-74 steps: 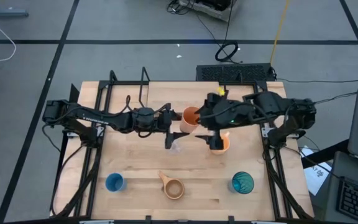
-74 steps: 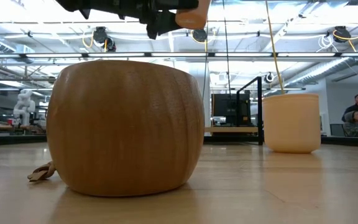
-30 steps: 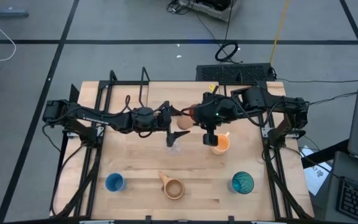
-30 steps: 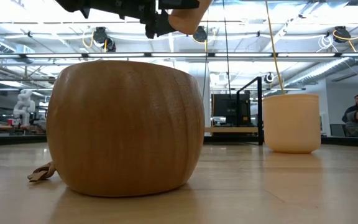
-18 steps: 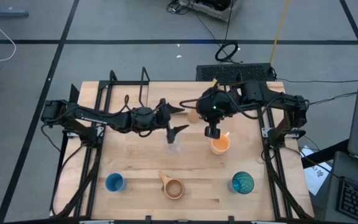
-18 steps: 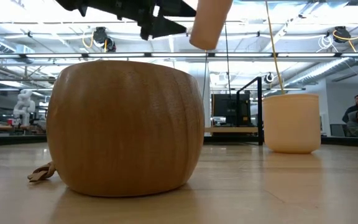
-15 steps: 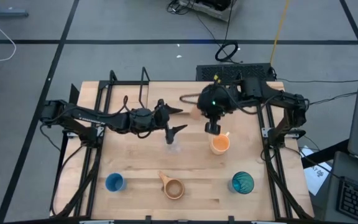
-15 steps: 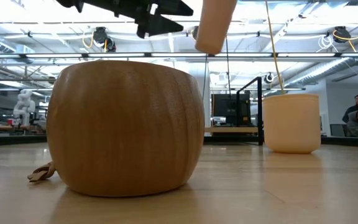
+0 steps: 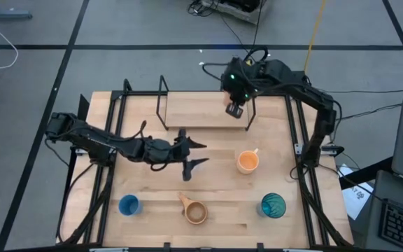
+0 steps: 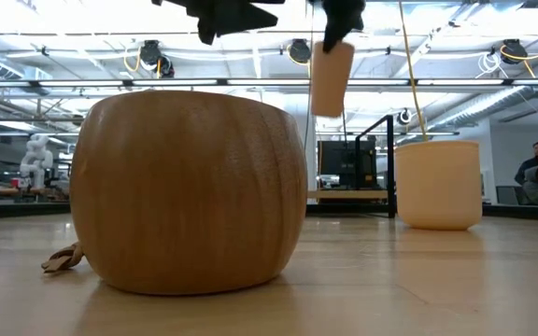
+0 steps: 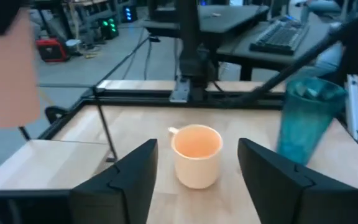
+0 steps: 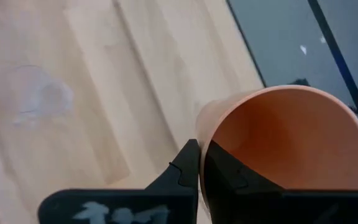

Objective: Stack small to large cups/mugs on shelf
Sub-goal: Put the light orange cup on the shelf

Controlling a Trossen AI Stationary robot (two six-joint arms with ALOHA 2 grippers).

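Note:
My right gripper (image 9: 234, 110) hangs over the shelf (image 9: 187, 110) at the table's far side, shut on an orange cup (image 10: 332, 77). My left gripper (image 9: 196, 153) stands open above the table's middle and holds nothing. In the left wrist view its fingers frame a handled orange mug (image 11: 196, 155) that stands farther off on the table. A teal tumbler (image 9: 272, 205), a tan mug (image 9: 194, 211) and a blue cup (image 9: 129, 205) stand on their bases along the near edge. A clear cup (image 12: 39, 96) shows faintly on the wood. My right gripper pinches the orange cup's wall at its rim (image 12: 205, 134), one finger (image 12: 229, 180) inside the cup and one outside. The fingers come from above, slanting down. The cup hangs below them mouth up, slightly tilted, lifted clear above the shelf.
The shelf's thin black legs (image 9: 161, 98) stand at the table's far side. Black frame rails (image 9: 108, 168) run along the left and right edges. Bare wood lies between the orange mug and the near row of cups.
My right gripper has carried the orange cup away from the left gripper toward the table's far edge, out over the shelf, and the cup has swung from tilted to nearly upright. My left gripper has drawn back toward the near edge, holding nothing.

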